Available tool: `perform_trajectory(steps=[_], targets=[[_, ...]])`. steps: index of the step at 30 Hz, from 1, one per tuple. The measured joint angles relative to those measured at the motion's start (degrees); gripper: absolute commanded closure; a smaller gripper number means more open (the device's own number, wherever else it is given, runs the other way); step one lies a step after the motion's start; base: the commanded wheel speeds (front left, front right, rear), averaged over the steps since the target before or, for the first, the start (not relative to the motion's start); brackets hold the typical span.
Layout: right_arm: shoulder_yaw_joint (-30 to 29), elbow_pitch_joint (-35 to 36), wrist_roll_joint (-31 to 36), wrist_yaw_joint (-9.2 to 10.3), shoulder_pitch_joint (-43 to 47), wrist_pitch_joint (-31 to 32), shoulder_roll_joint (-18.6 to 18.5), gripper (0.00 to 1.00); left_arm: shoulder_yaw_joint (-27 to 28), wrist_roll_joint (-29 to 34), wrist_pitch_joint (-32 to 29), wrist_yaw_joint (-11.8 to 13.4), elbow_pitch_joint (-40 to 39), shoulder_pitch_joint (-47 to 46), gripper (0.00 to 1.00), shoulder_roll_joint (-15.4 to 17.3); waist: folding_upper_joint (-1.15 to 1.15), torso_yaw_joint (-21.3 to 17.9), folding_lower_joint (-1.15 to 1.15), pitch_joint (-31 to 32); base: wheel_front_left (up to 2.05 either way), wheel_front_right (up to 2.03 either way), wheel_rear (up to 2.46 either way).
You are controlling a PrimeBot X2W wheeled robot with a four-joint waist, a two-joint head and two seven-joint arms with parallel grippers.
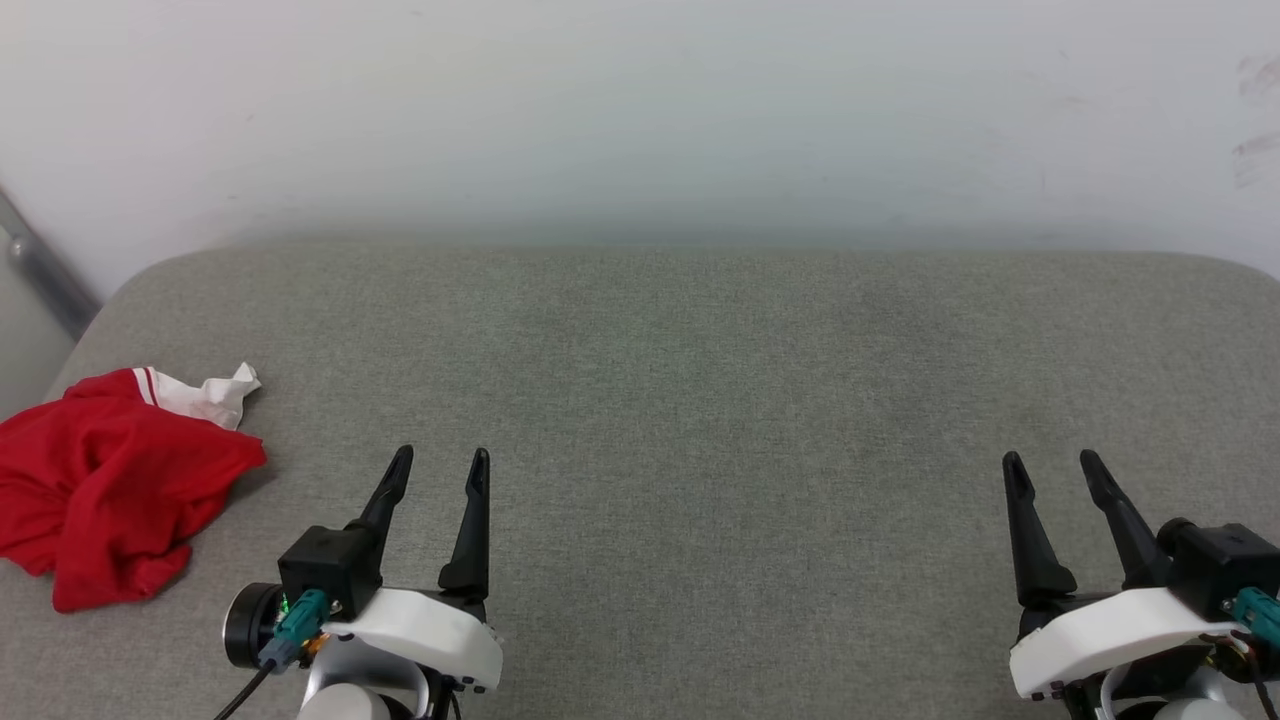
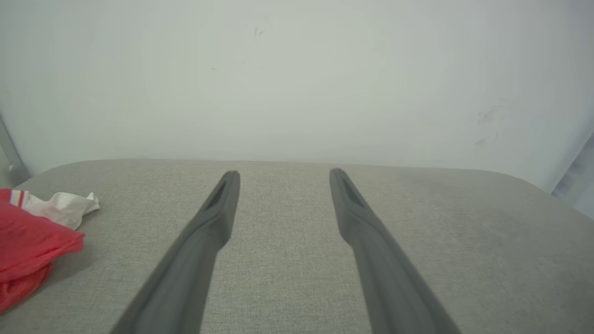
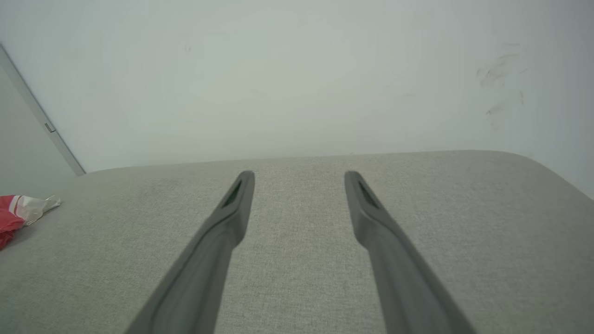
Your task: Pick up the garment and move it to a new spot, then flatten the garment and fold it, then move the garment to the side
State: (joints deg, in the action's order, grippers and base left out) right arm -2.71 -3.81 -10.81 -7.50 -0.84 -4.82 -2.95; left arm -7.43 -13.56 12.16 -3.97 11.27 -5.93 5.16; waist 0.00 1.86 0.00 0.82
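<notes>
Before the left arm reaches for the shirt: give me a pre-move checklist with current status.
1. The left claw open and empty: ok.
2. The right claw open and empty: ok.
3. The crumpled red jersey T-shirt with a white sleeve in view, to the left claw's left: ok.
4. Nothing between left claw and shirt: ok.
5. Middle of the grey fabric-covered surface bare for laying it out: ok.
6. Shirt fully on the surface, not hanging off its left edge: cannot tell.

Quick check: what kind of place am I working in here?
Probably a bare test room: a grey fabric-covered surface against a scuffed white wall, a crumpled red garment at its left edge.
</notes>
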Motion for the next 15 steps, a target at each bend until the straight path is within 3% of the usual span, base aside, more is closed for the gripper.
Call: perform_trajectory(steps=[15], targets=[[-0.19,-0.29,4.08,0.00,0.15,-0.73,0.00,0.00,-0.85,5.17,1.66,0.37,1.51,-0.32,0.00,-0.10,0.00,0.43,0.00,0.04,0.00,0.00,0.00]])
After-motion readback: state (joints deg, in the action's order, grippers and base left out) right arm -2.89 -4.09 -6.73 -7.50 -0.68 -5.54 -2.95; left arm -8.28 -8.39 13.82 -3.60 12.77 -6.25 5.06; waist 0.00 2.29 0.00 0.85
